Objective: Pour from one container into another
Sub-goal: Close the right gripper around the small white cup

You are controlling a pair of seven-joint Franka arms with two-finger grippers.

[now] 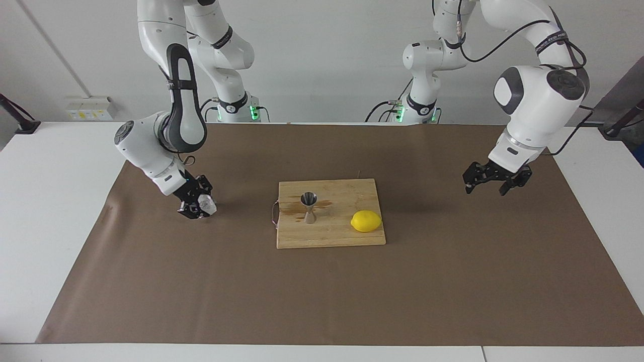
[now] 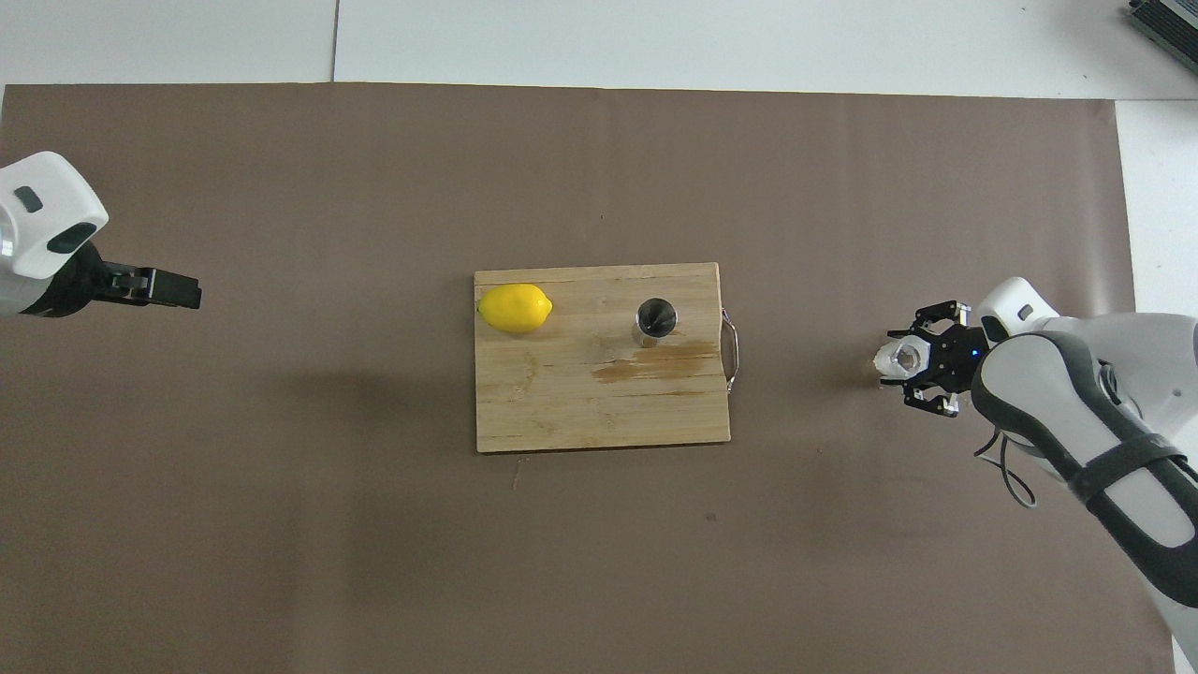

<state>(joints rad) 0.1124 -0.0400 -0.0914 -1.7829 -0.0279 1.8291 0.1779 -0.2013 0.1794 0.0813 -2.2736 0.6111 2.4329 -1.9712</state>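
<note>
the right gripper (image 1: 197, 206) has its fingers closed around the clear crinkly cup (image 1: 207, 204), low over the brown mat (image 1: 322, 301) toward the right arm's end of the table. the steel jigger (image 1: 309, 206) stands upright on the wooden cutting board (image 1: 329, 236), beside a lemon (image 1: 366, 221). the left gripper (image 1: 495, 178) waits over the mat, fingers spread apart, holding nothing.

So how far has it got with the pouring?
Early. Done: the right pincer is around the clear cup at the right arm's end of the brown mat, off the cutting board. Whether the cup is lifted is unclear. Left: carrying it over the steel jigger, upright on the board beside a lemon, and tipping it. The left pincer waits open above the mat.
</note>
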